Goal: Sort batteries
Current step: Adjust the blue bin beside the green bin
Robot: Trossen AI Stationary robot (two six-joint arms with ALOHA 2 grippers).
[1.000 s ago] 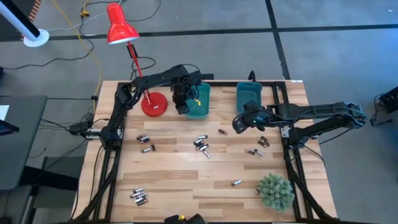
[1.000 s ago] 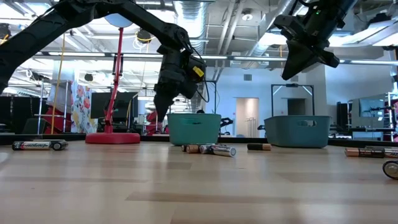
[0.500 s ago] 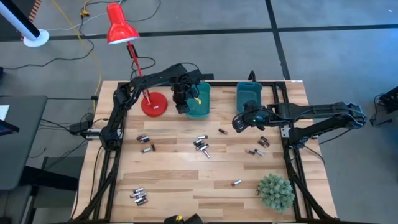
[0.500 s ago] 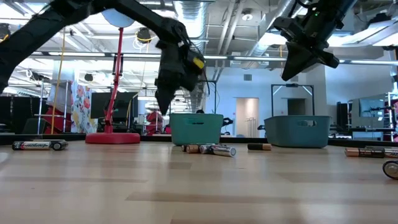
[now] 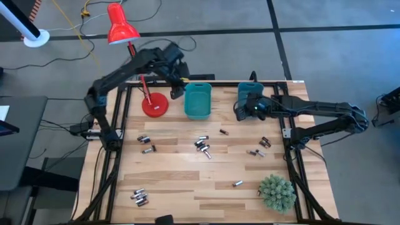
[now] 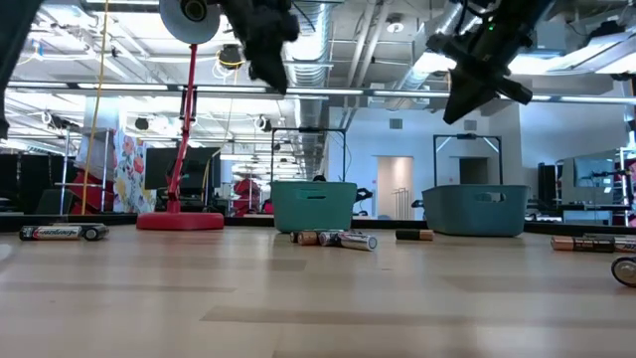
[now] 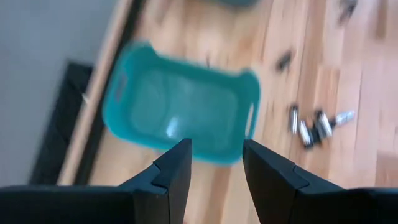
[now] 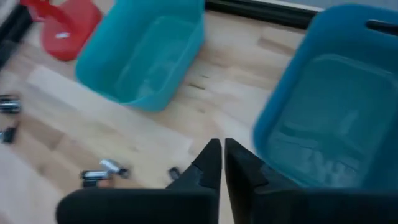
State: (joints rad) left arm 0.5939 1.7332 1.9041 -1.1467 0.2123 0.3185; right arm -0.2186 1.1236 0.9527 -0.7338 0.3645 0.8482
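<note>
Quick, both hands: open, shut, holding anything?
Left hand: open, empty.
Right hand: nearly shut, nothing visible between its fingers.

Two bins sit side by side at the desk's far edge, a lamp left of them. Batteries lie scattered nearer me; a plant stands at the near right corner. My left claw hangs by the left bin, my right claw by the right bin.

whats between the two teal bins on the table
Only bare wood: in the high view, nothing lies between the left teal bin and the right teal bin. The nearest battery lies on the table in front of the gap.
</note>
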